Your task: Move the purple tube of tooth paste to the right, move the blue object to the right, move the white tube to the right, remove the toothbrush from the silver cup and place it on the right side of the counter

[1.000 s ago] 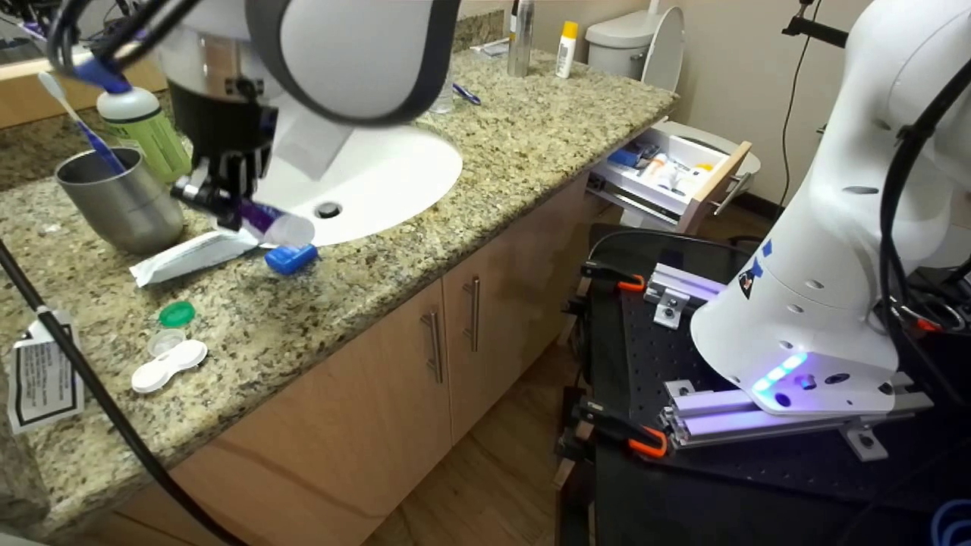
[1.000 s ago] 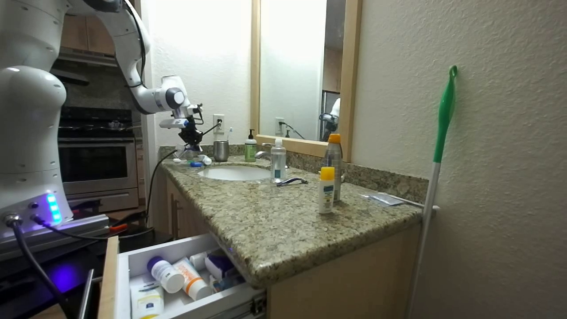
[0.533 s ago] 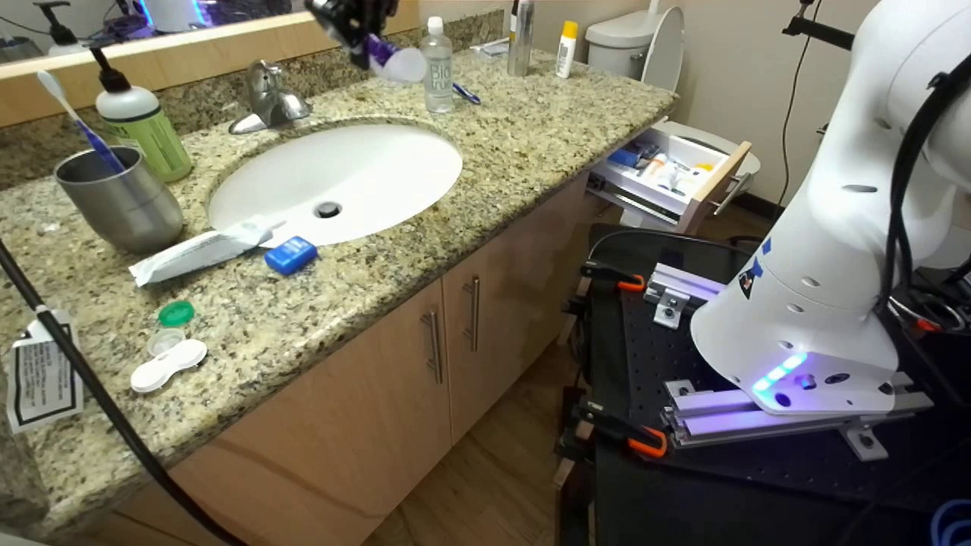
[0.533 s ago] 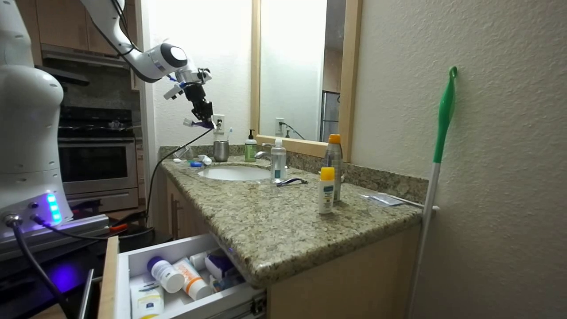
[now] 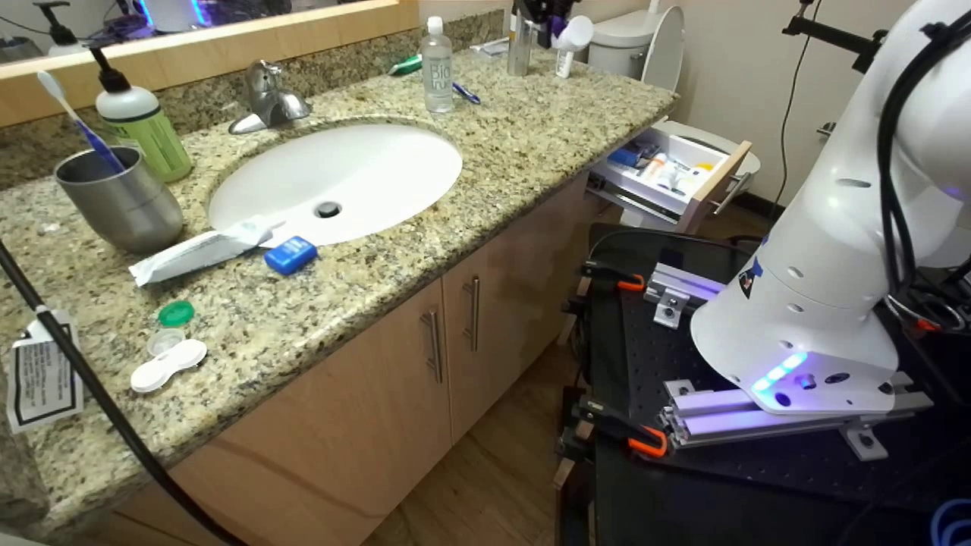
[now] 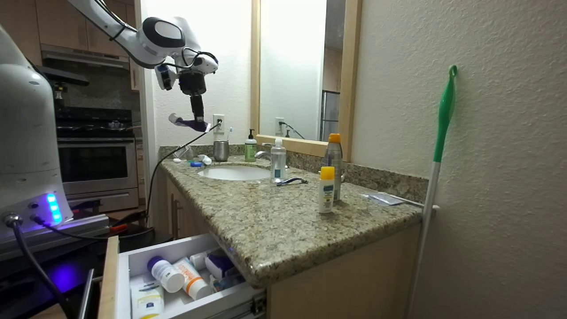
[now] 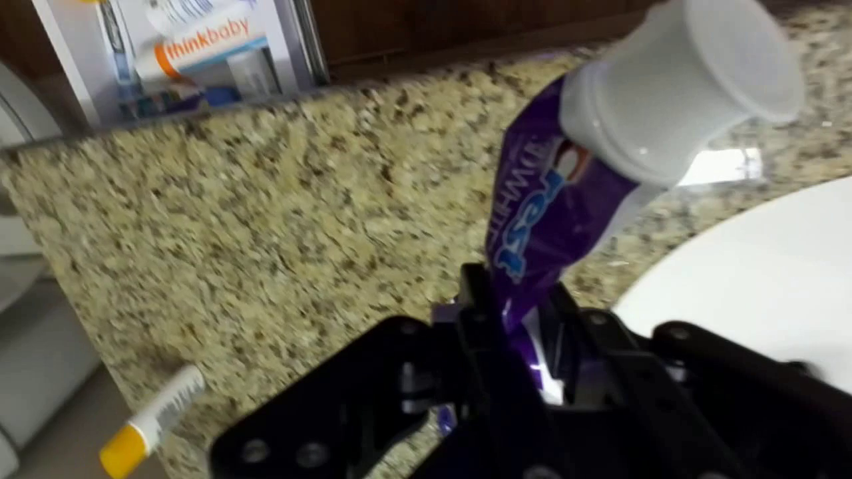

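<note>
Purple tube (image 7: 562,189) pinched in the claw (image 7: 519,285).

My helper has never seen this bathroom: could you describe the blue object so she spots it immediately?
On the granite counter, find the white oval sink. Near its rim, beside the white tube, lies the blue object: small, blocky and bright blue, unlike that long tube.

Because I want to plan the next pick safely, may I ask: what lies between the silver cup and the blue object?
The white tube lies between the silver cup and the blue object; this shows in both exterior views.
</note>
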{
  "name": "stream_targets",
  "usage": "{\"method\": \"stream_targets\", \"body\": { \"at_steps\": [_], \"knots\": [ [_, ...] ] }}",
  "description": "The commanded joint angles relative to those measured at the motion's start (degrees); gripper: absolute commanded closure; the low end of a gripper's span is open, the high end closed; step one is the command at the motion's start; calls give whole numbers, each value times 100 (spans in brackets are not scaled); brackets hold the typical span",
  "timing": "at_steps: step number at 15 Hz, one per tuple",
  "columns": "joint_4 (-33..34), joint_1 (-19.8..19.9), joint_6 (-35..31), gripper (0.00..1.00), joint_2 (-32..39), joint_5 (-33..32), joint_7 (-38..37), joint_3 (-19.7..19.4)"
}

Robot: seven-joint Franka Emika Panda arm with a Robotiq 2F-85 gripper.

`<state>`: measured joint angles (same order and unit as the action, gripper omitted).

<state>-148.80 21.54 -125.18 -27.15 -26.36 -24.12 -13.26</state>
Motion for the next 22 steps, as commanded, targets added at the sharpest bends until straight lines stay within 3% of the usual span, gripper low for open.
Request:
{"method": "stream_targets", "body": {
  "at_steps": [1,2,5,6,7,12,15,22],
  "knots": [
    [-421,844,-679,95,350,-161,-241,-489],
    [-172,616,-216,80,123,-8,-12,-193],
    [-300,915,-533,80,374,-21,-26,-459],
    [-306,909,-543,95,395,-23,-68,-444],
    [-128,956,-627,95,740,-104,-658,-265],
    [527,1023,-1387,95,2237,-360,-2684,-292],
    [988,933,-1662,95,3015,-712,-3802,-617],
    [1930,552,-1587,95,3989,-1201,-6041,-1570]
  ]
}}
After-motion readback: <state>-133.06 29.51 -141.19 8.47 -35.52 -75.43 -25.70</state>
